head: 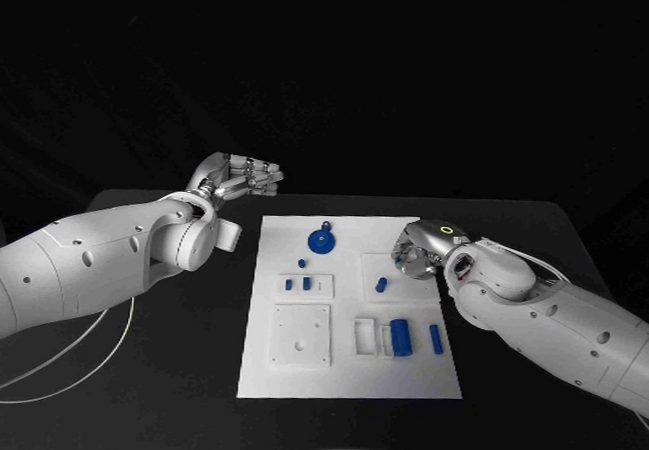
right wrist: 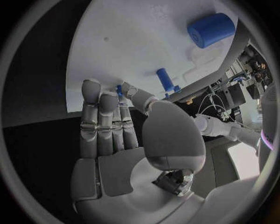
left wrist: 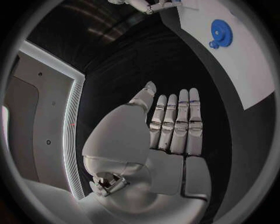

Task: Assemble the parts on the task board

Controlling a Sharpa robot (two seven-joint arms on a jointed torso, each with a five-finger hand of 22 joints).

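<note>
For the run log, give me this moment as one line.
left hand: open, off board | right hand: over task board right edge, grasp unclear | blue gear: on board, far end

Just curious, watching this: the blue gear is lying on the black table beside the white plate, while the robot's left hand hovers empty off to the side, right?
Not quite. The blue gear lies on the white plate itself, near its far edge, as the head view shows. The left hand is indeed empty, off to the side of the plate.
</note>
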